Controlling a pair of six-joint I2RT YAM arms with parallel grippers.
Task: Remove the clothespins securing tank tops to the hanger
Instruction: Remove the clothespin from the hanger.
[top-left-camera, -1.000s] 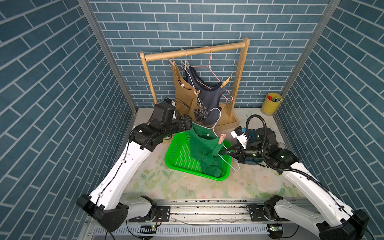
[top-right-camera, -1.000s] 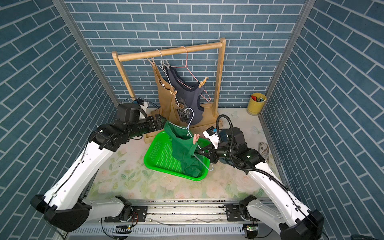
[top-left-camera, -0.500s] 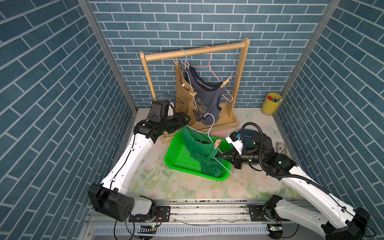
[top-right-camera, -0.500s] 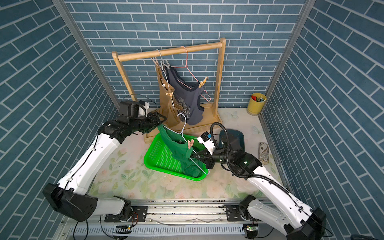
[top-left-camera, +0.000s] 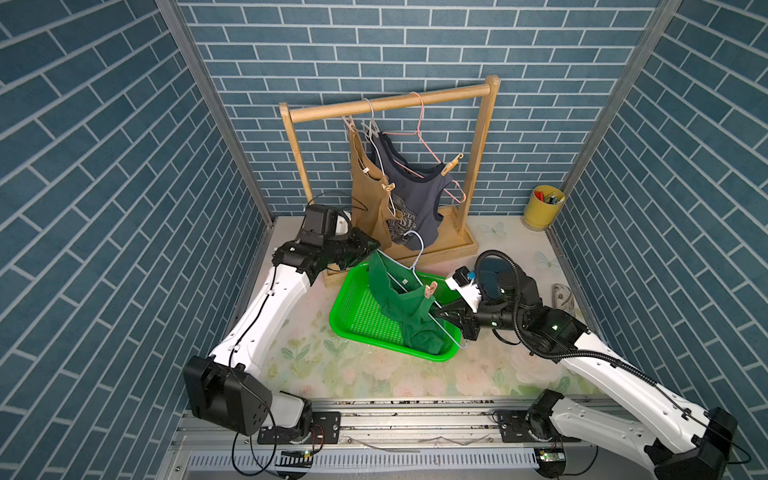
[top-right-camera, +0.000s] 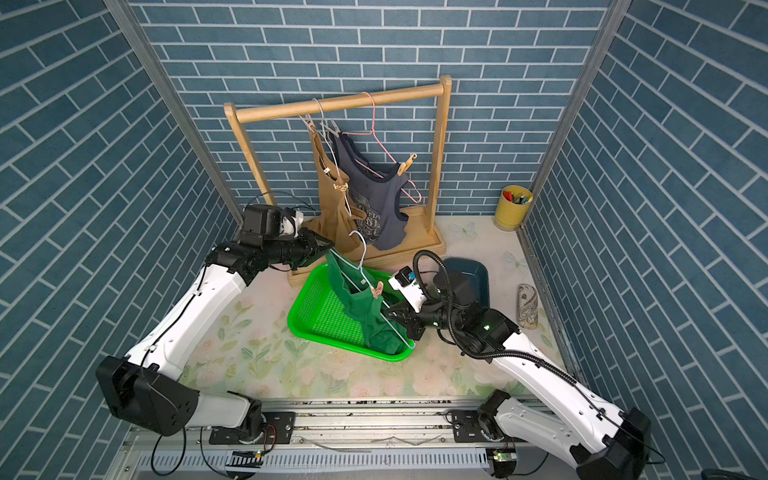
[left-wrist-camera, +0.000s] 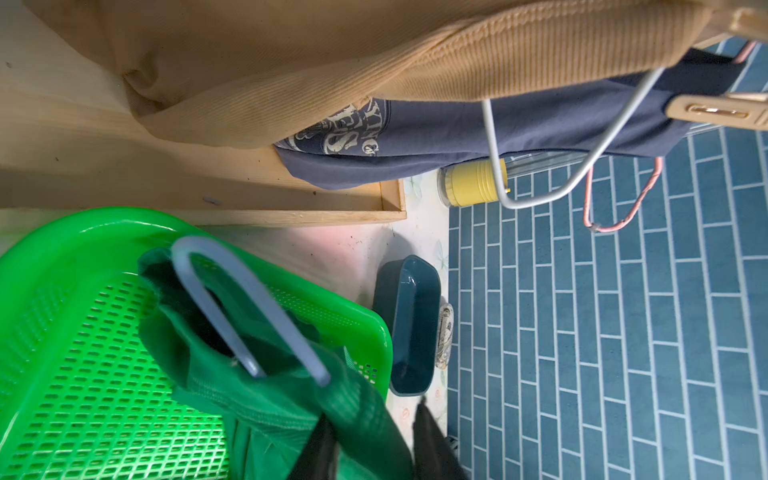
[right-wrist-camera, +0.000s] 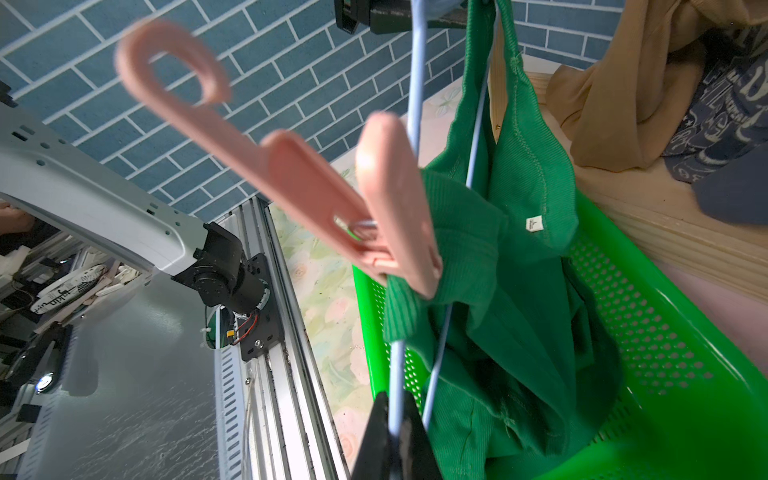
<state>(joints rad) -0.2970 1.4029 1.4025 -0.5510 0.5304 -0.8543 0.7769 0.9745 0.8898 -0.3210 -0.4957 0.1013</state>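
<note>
I hold blue hanger (right-wrist-camera: 417, 83) steady: right pincer (top-left-camera: 437, 311) clamped on its wire, left pincer (top-left-camera: 372, 250) closing on green tank top (top-left-camera: 405, 301), exposing pink clothespin (top-left-camera: 431, 289).

Counting now: three tops (top-left-camera: 365, 199) (top-left-camera: 419, 195) (top-left-camera: 399, 299) are showing. Three hangers (left-wrist-camera: 489, 141) (top-left-camera: 421, 118) (right-wrist-camera: 417, 75) are showing too. Five clothespins (top-left-camera: 348, 123) (top-left-camera: 375, 133) (top-left-camera: 388, 188) (top-left-camera: 452, 163) (top-left-camera: 431, 289) are coming up. One rack (top-left-camera: 324, 113), one basket (top-left-camera: 333, 321), one bin (top-right-camera: 469, 270), one cup (top-left-camera: 542, 212) are rounding it out.

Green basket (top-left-camera: 356, 312), yellow cup (top-left-camera: 540, 214), teal tray (top-right-camera: 471, 270)
</note>
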